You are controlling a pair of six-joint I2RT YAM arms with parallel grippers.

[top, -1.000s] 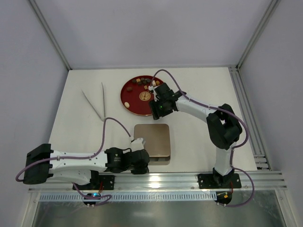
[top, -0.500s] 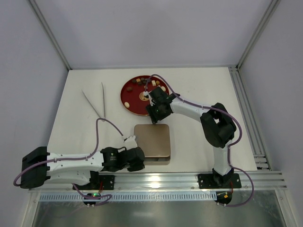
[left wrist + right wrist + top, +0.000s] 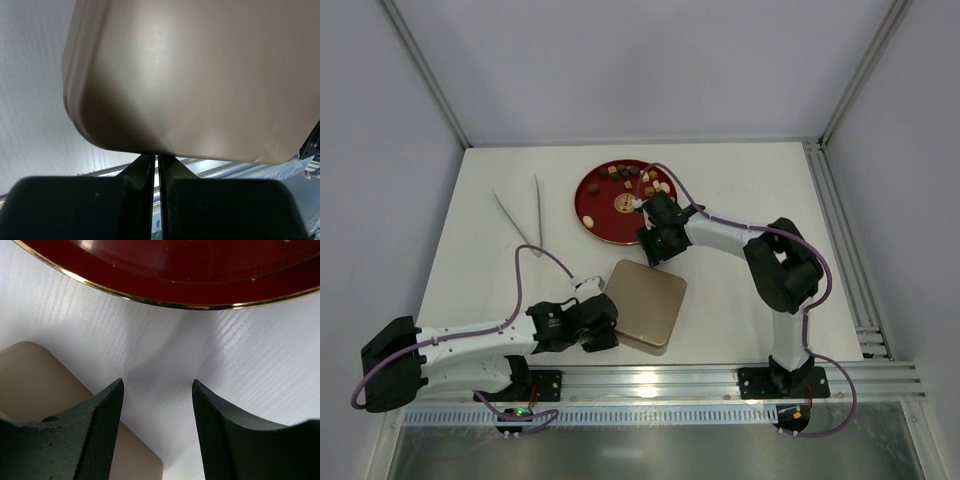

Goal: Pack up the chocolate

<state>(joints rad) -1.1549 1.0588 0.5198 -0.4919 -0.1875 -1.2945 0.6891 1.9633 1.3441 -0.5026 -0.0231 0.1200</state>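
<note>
On the white bench (image 3: 750, 190), clenched left jaws have skewed the still-closed gold tin (image 3: 646, 306); released right jaws approach.

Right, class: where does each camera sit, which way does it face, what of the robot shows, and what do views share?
Top external: above, behind the bases, looking down on the white table; both arms show.
Left wrist: on the left arm, facing along the shut left gripper at the gold square tin.
Right wrist: facing down past the open right gripper at table, tin corner, round red gold-rimmed plate.
Shared: all three show the tin.
</note>
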